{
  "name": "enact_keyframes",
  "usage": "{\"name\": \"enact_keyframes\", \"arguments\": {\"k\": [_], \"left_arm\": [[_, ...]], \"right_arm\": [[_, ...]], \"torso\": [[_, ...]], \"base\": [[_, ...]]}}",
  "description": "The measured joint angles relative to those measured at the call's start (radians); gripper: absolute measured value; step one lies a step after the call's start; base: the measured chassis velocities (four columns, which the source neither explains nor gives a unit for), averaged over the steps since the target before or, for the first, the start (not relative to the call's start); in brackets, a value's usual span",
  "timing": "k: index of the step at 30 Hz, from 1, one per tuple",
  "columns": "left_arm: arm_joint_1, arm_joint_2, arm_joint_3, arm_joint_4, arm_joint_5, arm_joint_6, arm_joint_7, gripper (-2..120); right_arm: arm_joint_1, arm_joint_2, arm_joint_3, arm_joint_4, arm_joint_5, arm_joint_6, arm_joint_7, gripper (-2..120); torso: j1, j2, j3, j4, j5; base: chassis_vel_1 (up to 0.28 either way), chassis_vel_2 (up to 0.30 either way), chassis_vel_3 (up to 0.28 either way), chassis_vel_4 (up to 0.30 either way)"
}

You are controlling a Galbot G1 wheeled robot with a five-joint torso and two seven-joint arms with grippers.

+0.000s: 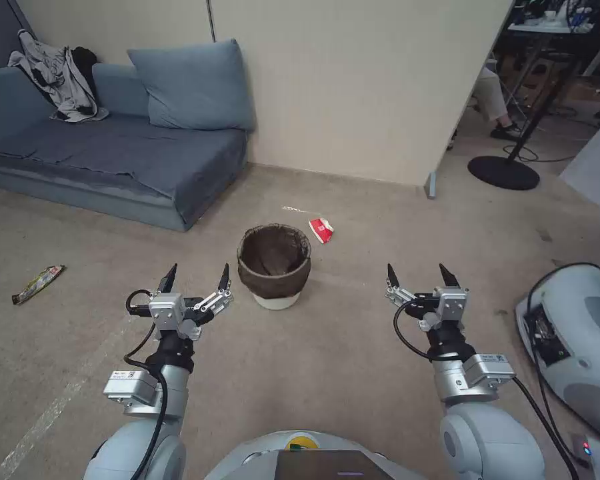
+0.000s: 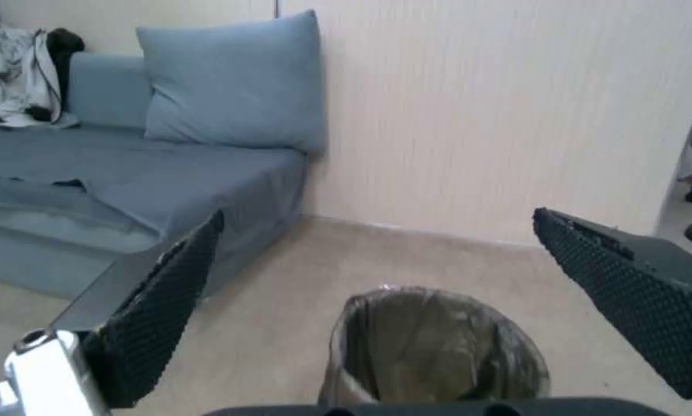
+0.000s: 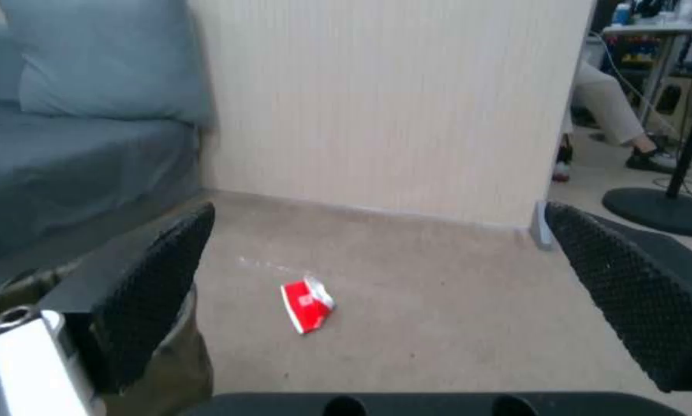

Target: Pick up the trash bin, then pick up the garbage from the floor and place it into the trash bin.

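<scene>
Both arms held out high over the floor [image 1: 327, 360], one each side of the robot's front. Left end effector [image 1: 197, 278] released, fingers spread wide, nothing between them; hovers just left of the trash bin [image 1: 274, 265], not touching it. Right end effector [image 1: 421, 275] also released, fingers apart and empty, well to the right of the bin. The bin stands upright on the carpet between the two end effectors and slightly beyond them, white base showing, dark bag folded over the rim; nothing clearly visible inside. Left wrist view looks over the bin's open mouth [image 2: 430, 346] framed by the two black fingers [image 2: 157, 323]. Just past the bin's far right side lies a red snack packet [image 1: 321, 230], flat on the carpet, near but apart from the bin; right wrist view has it [image 3: 307, 304] between its fingers' line of sight. Far left on the floor, a long wrapper [image 1: 38, 283], well apart from the bin. Beyond, a blue sofa [image 1: 113, 160] against the wall [image 1: 353, 87].
</scene>
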Motion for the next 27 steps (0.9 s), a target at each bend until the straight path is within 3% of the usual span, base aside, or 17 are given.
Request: {"name": "enact_keyframes", "arguments": {"k": [17,27], "left_arm": [[0.006,-0.001,-0.002,0.000,-0.003,-0.011,-0.003,100],[-0.001,0.050,-0.011,0.006,-0.042,0.006,-0.014,100]], "right_arm": [[0.000,-0.004,-0.008,-0.013,0.012,0.034,-0.007,100],[0.005,-0.041,-0.005,-0.033,0.025,0.044,0.000,100]], "torso": [[0.000,0.000,0.000,0.0001,-0.0002],[0.000,0.000,0.000,0.0000,-0.0001]], "base": [[-0.166,0.167,0.163,-0.170],[-0.040,0.035,0.038,-0.037]]}}
